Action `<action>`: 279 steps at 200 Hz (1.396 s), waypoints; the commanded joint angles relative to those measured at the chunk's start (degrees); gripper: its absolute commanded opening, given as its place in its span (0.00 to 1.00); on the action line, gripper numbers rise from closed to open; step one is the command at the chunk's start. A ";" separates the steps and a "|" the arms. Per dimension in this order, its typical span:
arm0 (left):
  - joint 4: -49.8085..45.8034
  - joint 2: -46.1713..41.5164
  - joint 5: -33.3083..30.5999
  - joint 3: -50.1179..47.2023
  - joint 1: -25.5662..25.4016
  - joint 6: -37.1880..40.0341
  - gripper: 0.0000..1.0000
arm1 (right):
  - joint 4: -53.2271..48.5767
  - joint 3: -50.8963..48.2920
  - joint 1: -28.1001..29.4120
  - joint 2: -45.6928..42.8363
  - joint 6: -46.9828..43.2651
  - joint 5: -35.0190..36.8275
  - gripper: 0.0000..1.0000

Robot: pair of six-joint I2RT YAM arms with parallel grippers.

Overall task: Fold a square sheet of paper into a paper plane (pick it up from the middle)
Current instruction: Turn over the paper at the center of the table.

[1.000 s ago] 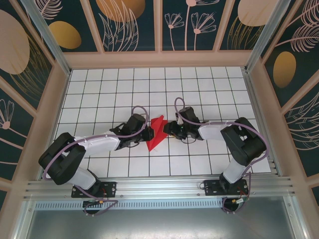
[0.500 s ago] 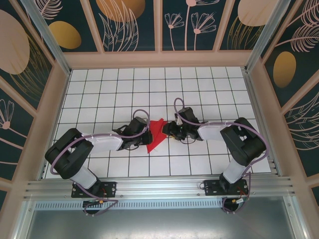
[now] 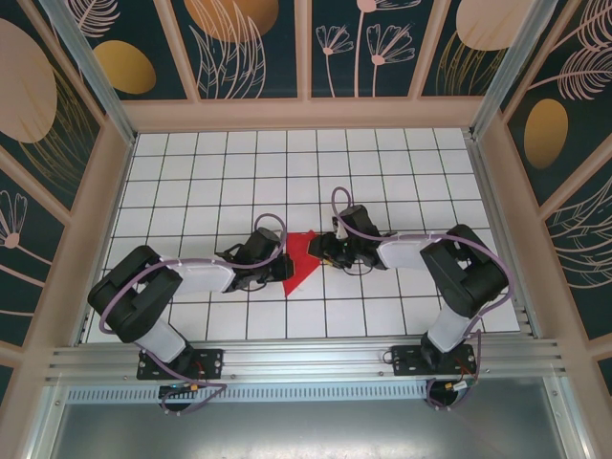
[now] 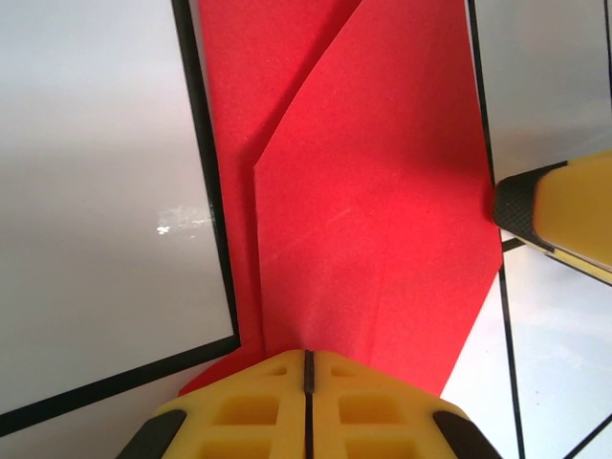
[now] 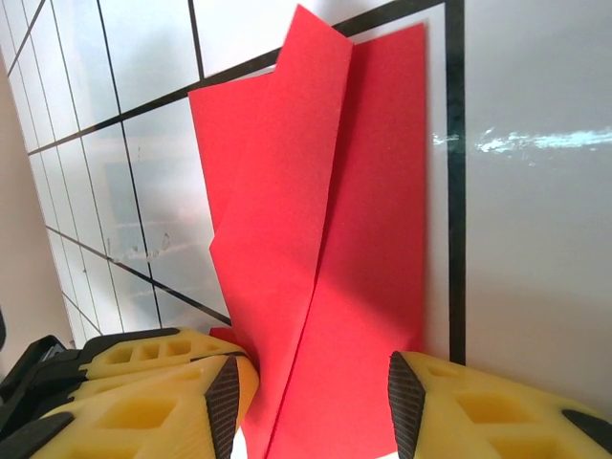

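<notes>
Top external view: a white table of black-lined grid tiles (image 3: 191, 172), boxed in by dark teal walls with flower patterns (image 3: 258, 48), a metal rail (image 3: 306, 361) along the near edge. Mid-table lies the thin bright red paper sheet (image 3: 298, 260), partly folded, one flap lifted. Left gripper (image 4: 308, 360) has its jaws pressed together, pressing down on the folded paper. Right gripper (image 5: 314, 382) has its jaws spread, with paper between them.
</notes>
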 commanded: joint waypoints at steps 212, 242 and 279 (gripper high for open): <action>2.80 1.64 3.11 -1.26 0.02 -2.06 0.08 | -9.52 -1.81 3.48 -7.99 2.40 11.57 0.48; 3.01 1.99 3.49 -1.35 0.03 -2.35 0.08 | -6.43 -2.17 3.99 -5.48 3.66 9.07 0.48; 3.39 1.83 3.67 -1.84 0.06 -2.52 0.08 | -5.23 -2.17 4.34 -3.53 4.36 8.19 0.48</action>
